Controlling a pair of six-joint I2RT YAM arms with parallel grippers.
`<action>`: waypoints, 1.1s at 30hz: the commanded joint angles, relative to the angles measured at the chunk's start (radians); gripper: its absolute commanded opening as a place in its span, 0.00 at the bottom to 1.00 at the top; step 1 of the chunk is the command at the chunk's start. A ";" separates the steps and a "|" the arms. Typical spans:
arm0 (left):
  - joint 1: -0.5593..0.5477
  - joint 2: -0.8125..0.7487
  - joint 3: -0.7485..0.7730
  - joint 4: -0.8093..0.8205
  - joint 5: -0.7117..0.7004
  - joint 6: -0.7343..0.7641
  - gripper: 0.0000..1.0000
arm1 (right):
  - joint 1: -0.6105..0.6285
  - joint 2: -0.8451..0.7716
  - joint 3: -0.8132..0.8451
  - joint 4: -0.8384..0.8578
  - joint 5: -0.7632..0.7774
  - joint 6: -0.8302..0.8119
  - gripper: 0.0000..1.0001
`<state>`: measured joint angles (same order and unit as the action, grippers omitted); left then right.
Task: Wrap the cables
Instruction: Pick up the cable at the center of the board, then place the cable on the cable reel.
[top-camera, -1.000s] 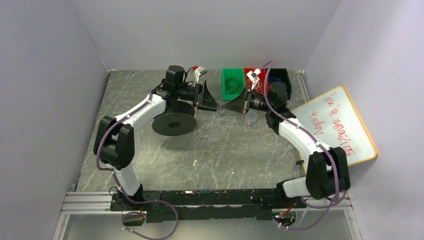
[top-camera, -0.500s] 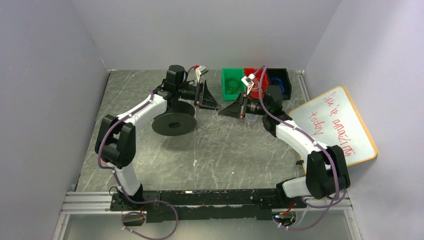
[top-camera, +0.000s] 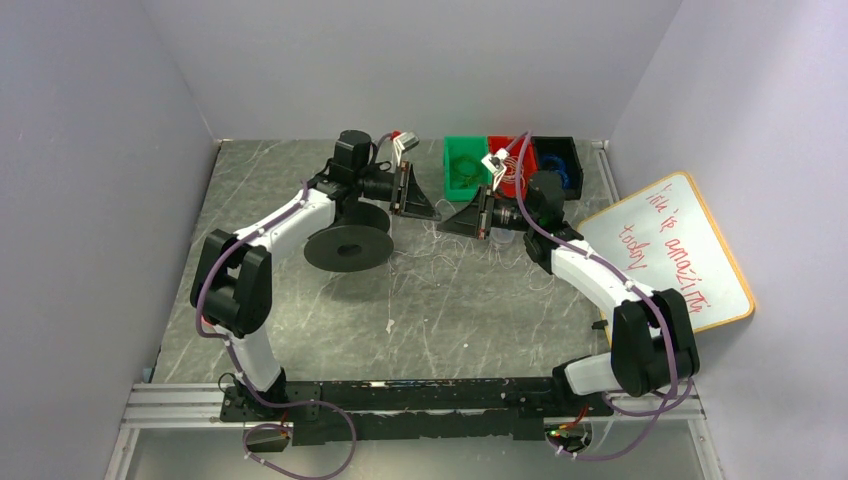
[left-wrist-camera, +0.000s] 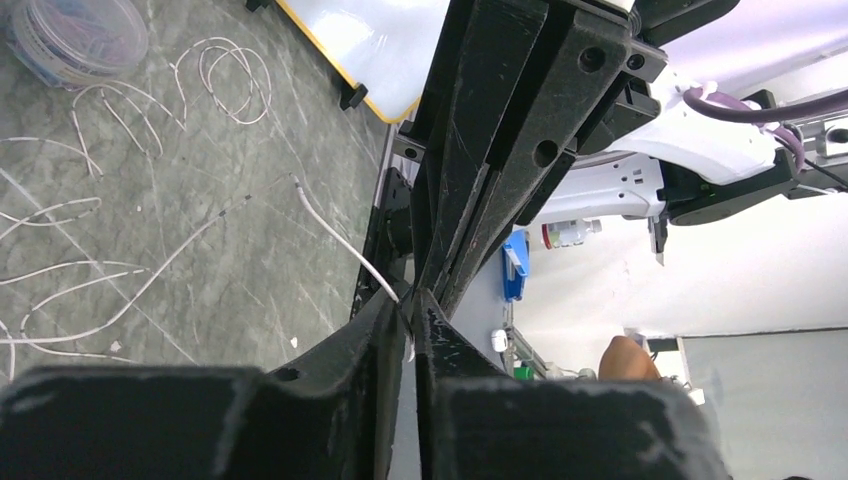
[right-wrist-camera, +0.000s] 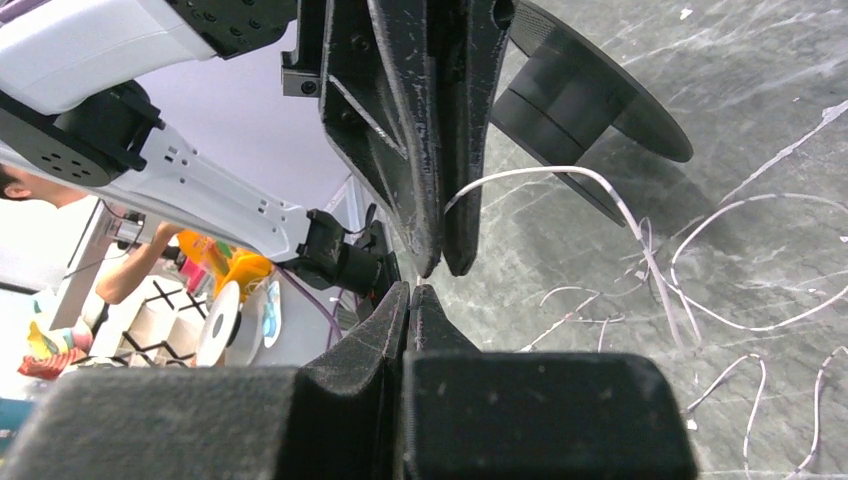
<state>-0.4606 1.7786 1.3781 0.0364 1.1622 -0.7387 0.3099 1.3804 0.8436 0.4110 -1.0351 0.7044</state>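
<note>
Left tool (left-wrist-camera: 408, 300) goes from wide apart to clamped on thin whitish springy wire (left-wrist-camera: 335, 235) | right tool (right-wrist-camera: 410, 290) pressed together, tip-to-tip with it | likely handover; wrapping not yet begun

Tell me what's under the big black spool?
Only the grey table shows around the black spool; thin whitish cables curl beside it. Its wide disc covers whatever lies underneath.
</note>
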 joint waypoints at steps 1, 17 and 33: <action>-0.005 -0.028 0.010 -0.020 0.005 0.046 0.10 | 0.001 -0.006 0.015 0.020 -0.022 -0.032 0.00; -0.025 -0.081 0.286 -0.702 -0.169 0.671 0.03 | -0.014 -0.212 0.314 -0.919 0.096 -1.129 0.55; -0.247 -0.096 0.463 -1.107 -0.429 1.083 0.03 | 0.024 -0.293 0.224 -0.755 0.048 -1.291 0.55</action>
<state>-0.7010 1.7344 1.8069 -0.9997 0.7681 0.2543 0.3149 1.1164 1.0817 -0.3820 -0.9276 -0.4889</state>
